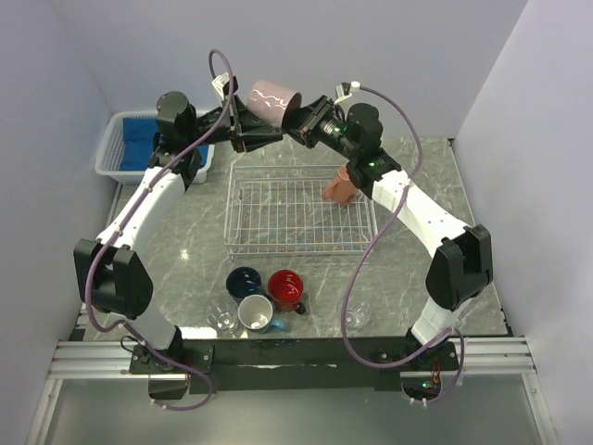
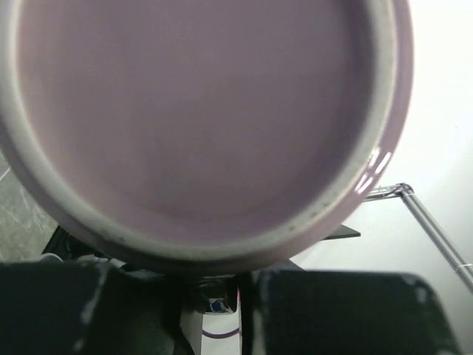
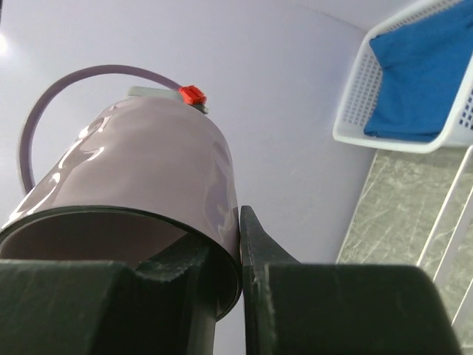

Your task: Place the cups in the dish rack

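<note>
The mauve glazed ceramic mug [image 1: 271, 100] is held in the air above the far edge of the shallow white wire-grid dish rack [image 1: 278, 211], clear of the wires. It lies tilted between the two grippers, with its open mouth towards the right arm.

Right gripper [image 1: 302, 117]: clamped on the mug's rim. The right wrist view shows one finger inside the mouth and the other finger [image 3: 259, 248] outside, with the wall pinched between them.

Left gripper [image 1: 252, 126]: positioned at the base end of the mug. In the left wrist view the round mauve base fills the frame, and the two dark fingers below it stand close together with only a narrow slit between them. Whether any part of the mug sits in that slit cannot be told.

The salmon-orange mug [image 1: 339, 185] stands inside the rack at its far right corner, partly hidden by the right arm.

On the grey marbled table [image 1: 185, 241], in front of the rack, sit the navy mug [image 1: 244, 281], the red mug [image 1: 286, 289], the light blue mug with white inside [image 1: 257, 313] and two clear glass cups [image 1: 222, 321] [image 1: 357, 315].

The white plastic basket [image 1: 109, 156] holding a blue cloth [image 1: 139, 139] stands at the far left.
</note>
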You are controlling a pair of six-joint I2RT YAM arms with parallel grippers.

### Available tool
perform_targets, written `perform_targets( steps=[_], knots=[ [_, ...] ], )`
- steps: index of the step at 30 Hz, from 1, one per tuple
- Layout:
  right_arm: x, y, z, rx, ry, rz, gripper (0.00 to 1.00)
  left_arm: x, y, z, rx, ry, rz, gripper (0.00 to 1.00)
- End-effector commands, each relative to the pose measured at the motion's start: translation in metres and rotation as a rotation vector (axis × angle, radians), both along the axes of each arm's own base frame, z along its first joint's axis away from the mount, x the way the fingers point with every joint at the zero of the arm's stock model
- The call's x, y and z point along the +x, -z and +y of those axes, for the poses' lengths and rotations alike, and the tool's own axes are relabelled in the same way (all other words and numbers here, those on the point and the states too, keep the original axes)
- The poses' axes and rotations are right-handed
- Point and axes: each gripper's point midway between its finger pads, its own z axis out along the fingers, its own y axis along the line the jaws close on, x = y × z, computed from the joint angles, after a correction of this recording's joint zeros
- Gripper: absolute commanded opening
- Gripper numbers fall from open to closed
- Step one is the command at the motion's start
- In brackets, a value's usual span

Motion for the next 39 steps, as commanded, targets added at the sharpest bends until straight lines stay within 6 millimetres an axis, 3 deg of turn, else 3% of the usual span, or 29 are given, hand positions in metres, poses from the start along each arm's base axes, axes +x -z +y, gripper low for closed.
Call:
perform_targets(
  steps=[1, 5, 8, 11, 12, 14, 15, 17, 22, 23, 25, 26, 28, 29, 31, 32, 36, 39],
  knots=[
    [-0.021, -0.006, 0.018, -0.004, -0.075, -0.044, 0.00, -0.019, -0.044, 0.010, -0.050, -0.024, -0.213, 0.13],
    [-0.031, -0.001, 0.011, -0.020, -0.072, -0.040, 0.00, -0.011, -0.037, 0.020, -0.034, -0.059, -0.208, 0.03],
    [-0.038, 0.006, 0.008, -0.045, -0.082, -0.021, 0.00, -0.005, -0.034, 0.025, -0.014, -0.081, -0.232, 0.01],
    [-0.041, 0.017, 0.000, -0.084, -0.078, 0.012, 0.24, 0.009, -0.031, 0.034, 0.061, -0.126, -0.281, 0.01],
    [-0.044, 0.014, -0.004, -0.090, -0.072, 0.009, 0.45, 0.012, -0.030, 0.037, 0.108, -0.139, -0.327, 0.01],
    [-0.041, 0.025, -0.017, -0.120, -0.047, 0.034, 0.57, 0.017, -0.022, 0.039, 0.151, -0.154, -0.334, 0.01],
    [-0.045, 0.021, -0.023, -0.121, -0.039, 0.025, 0.62, 0.018, -0.021, 0.042, 0.164, -0.154, -0.361, 0.01],
    [-0.045, 0.024, -0.038, -0.130, -0.013, 0.025, 0.67, 0.020, -0.012, 0.044, 0.179, -0.153, -0.335, 0.01],
    [-0.053, 0.034, -0.060, -0.181, -0.001, 0.054, 0.67, 0.027, -0.001, 0.044, 0.220, -0.150, -0.361, 0.01],
    [-0.057, 0.025, -0.069, -0.197, 0.016, 0.014, 0.67, 0.027, 0.001, 0.044, 0.242, -0.146, -0.343, 0.01],
    [-0.065, 0.024, -0.081, -0.235, 0.035, 0.006, 0.67, 0.038, 0.023, 0.042, 0.316, -0.150, -0.386, 0.01],
    [-0.071, 0.010, -0.093, -0.232, 0.063, -0.021, 0.67, 0.034, 0.039, 0.036, 0.359, -0.123, -0.338, 0.01],
    [-0.076, 0.003, -0.108, -0.247, 0.104, -0.029, 0.66, 0.047, 0.065, 0.030, 0.479, -0.125, -0.417, 0.01],
    [-0.084, -0.011, -0.118, -0.239, 0.128, -0.061, 0.66, 0.041, 0.079, 0.022, 0.535, -0.096, -0.401, 0.01],
    [-0.088, -0.016, -0.135, -0.247, 0.175, -0.060, 0.65, 0.054, 0.109, 0.020, 0.648, -0.102, -0.458, 0.01],
    [-0.095, -0.026, -0.143, -0.240, 0.194, -0.084, 0.65, 0.051, 0.126, 0.014, 0.689, -0.070, -0.476, 0.01],
    [-0.108, -0.033, -0.167, -0.238, 0.246, -0.102, 0.62, 0.067, 0.184, 0.001, 0.857, -0.039, -0.509, 0.01],
    [-0.114, -0.025, -0.177, -0.237, 0.256, -0.083, 0.60, 0.076, 0.206, -0.009, 0.919, -0.030, -0.538, 0.01]
  ],
)
